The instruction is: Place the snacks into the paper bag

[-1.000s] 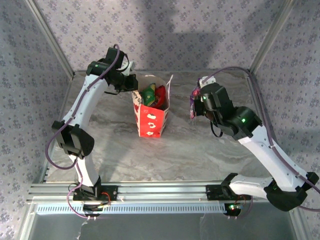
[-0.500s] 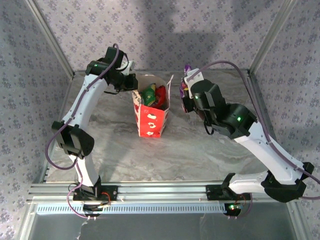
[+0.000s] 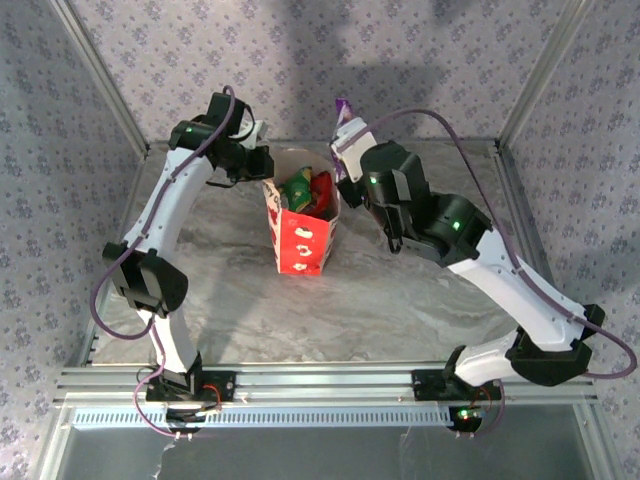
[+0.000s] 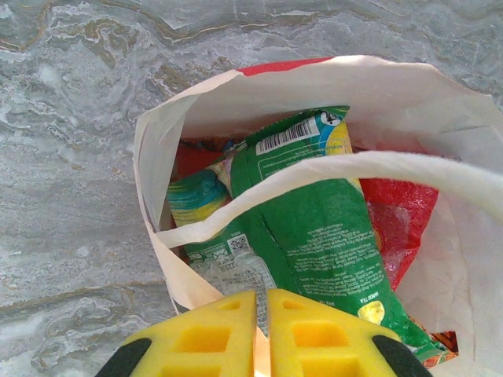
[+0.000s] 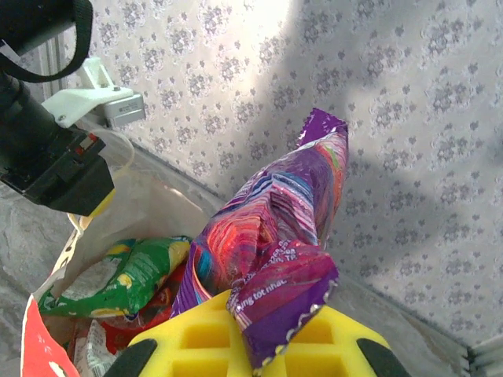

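Top camera looks down from behind; both wrist cameras sit close over the white-and-red paper bag (image 4: 330, 78), sharing its open mouth.

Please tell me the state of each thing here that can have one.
White-and-red paper gift bag: upright, open, packets inside.
Green glossy packet: inside the bag.
Red glossy packet: inside the bag.
Purple-pink glossy packet: held up, outside the bag.
Left end effector: shut on the bag's rim.
Right end effector: shut on the purple-pink packet.
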### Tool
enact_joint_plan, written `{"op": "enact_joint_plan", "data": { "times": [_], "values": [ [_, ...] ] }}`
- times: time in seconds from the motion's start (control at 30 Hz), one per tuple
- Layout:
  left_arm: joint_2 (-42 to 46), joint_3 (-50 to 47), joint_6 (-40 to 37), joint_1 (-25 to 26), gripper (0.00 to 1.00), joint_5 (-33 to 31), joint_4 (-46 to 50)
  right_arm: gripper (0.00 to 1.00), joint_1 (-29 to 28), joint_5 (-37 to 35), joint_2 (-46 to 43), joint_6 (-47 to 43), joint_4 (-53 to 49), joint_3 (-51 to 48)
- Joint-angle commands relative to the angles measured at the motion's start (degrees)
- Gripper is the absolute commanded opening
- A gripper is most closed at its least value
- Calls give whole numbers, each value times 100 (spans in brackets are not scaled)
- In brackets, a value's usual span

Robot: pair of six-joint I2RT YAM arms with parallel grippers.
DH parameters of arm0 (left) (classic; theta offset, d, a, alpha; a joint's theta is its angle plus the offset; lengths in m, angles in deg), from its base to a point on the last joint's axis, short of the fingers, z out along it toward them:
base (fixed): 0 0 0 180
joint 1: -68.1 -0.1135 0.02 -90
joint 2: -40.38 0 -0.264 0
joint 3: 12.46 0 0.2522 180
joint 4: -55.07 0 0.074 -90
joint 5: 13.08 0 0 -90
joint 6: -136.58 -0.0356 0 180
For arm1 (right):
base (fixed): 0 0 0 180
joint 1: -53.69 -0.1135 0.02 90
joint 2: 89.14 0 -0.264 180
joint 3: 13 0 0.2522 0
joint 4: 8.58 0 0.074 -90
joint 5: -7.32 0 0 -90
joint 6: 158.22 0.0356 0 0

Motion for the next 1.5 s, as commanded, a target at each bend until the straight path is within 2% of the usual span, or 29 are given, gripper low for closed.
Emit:
{"op": "enact_joint_plan", "data": {
  "times": [0.0,0.23,0.53,0.63,0.93,1.33,1.47],
  "values": [
    [-57,173,4,-47,13,105,56,0,-37,33,146,-438,457,390],
    [-96,162,22,-57,13,236,6,0,-75,286,401,-683,579,662],
    [-118,158,17,-83,13,270,-27,0,-153,133,344,-988,675,967],
    [-110,131,13,-92,13,273,-48,0,-164,290,327,-999,695,984],
    [-23,59,23,-127,13,347,-95,0,-85,1515,706,-1154,555,1010],
    [84,-135,49,-224,13,614,-227,0,957,3763,1141,-736,-493,1429],
    [76,-135,69,-233,13,651,-253,0,1231,4151,1304,-891,-881,1502]
  ]
}}
